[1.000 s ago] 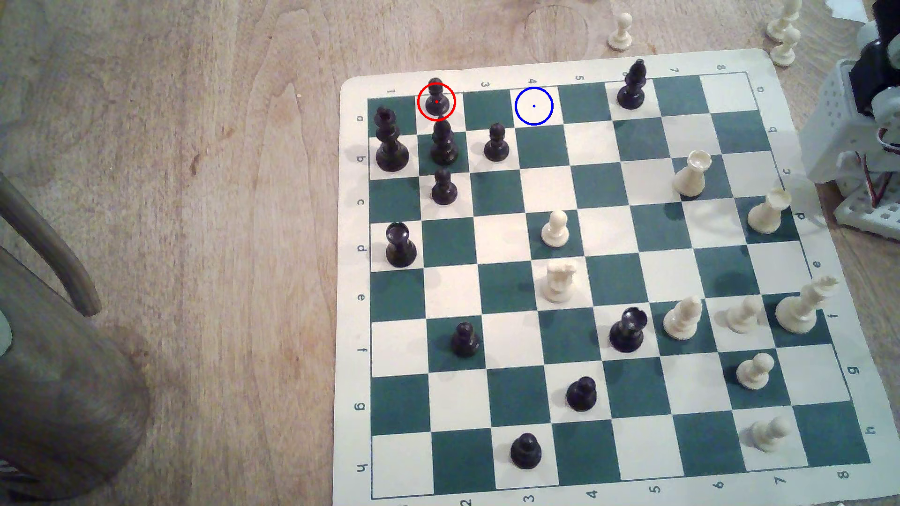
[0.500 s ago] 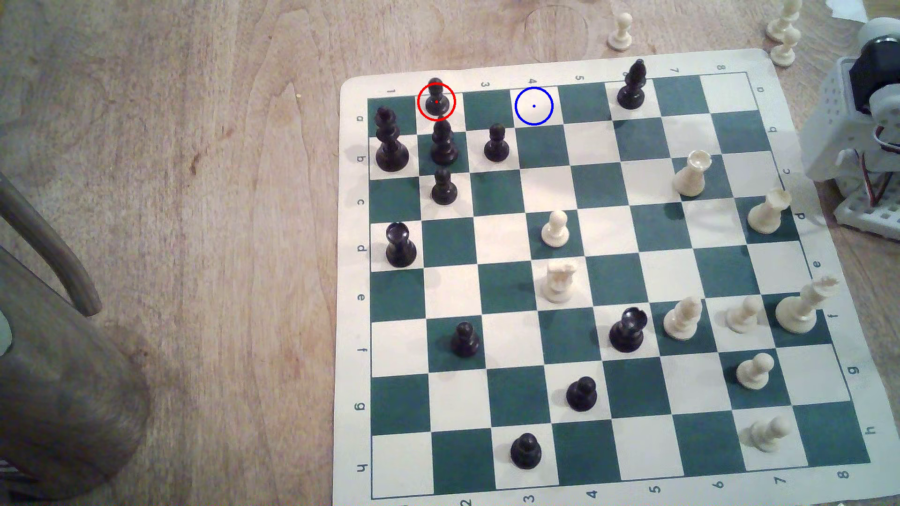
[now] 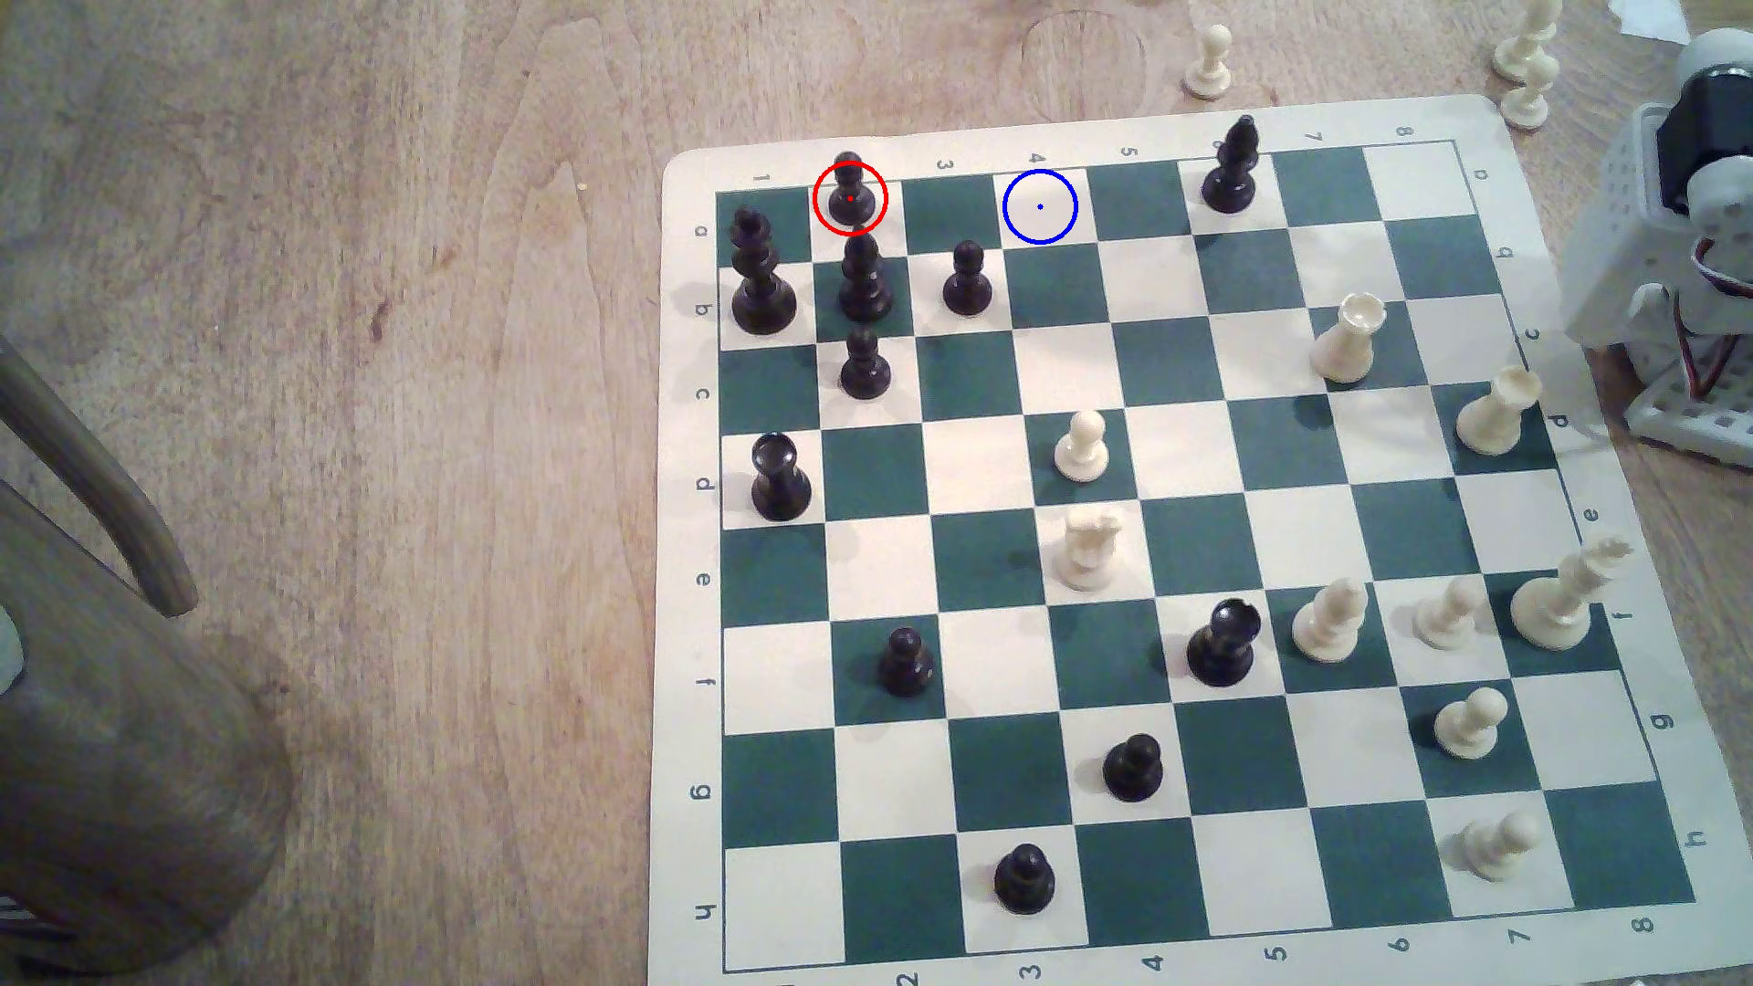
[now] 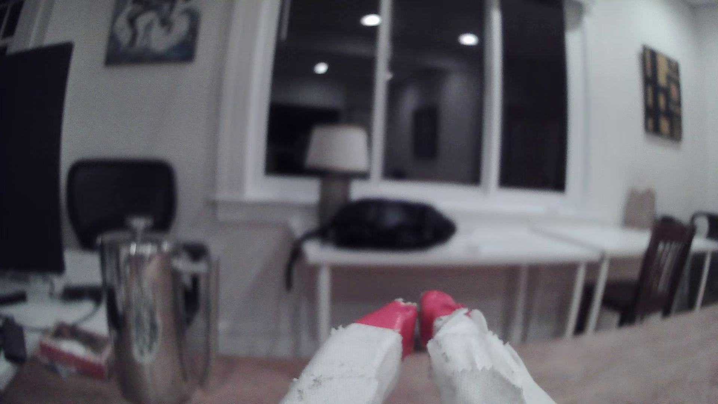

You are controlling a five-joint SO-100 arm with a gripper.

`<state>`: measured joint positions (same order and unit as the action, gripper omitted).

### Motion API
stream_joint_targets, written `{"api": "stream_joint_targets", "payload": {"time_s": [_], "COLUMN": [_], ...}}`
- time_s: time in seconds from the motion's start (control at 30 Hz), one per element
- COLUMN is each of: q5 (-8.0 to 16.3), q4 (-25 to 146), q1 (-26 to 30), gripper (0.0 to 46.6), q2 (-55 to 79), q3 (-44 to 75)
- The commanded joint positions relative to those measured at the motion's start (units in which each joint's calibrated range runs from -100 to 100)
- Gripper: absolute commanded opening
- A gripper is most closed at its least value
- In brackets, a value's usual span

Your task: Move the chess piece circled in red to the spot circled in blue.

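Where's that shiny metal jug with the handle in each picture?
Exterior view: the metal jug stands at the lower left, far left of the chessboard.
Wrist view: the metal jug stands upright, ahead and to one side of the shut gripper.
Shared landmark: the wooden table under it.

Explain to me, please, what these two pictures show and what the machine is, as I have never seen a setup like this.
The machine is a small robot arm, seen at the exterior view's right edge. That view looks down on a wooden table with a chessboard holding black and white pieces. A red ring marks a black pawn; a blue ring marks a bare white square two squares to its right in that view. The pawn stands untouched. The other picture comes from a camera on the arm's wrist. It shows the pincer, red-tipped, wrapped in white tape, shut and holding nothing, pointing out at the room, with a metal pot nearby.
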<state>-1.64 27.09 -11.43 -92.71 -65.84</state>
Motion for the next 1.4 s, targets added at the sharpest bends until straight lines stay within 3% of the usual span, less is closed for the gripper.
{"api": "stream_joint_targets", "payload": {"time_s": [0.0,0.27,0.67,0.83,1.03,1.13,1.37], "q5": [0.54,0.78,3.86,6.45,11.53,13.63,14.21], "q4": [10.17,11.32,14.35,21.97,28.44,28.27,26.72], "q1": [2.24,2.47,2.55,0.68,-0.81,-1.83,-4.02], "gripper": [0.2,0.2,0.2,0.2,0.2,2.6,10.1], "q2": [14.19,39.31,68.94,81.59,93.56,98.06,104.51], "q3": [12.62,24.95,48.43,62.67,75.63,78.98,81.07]}}
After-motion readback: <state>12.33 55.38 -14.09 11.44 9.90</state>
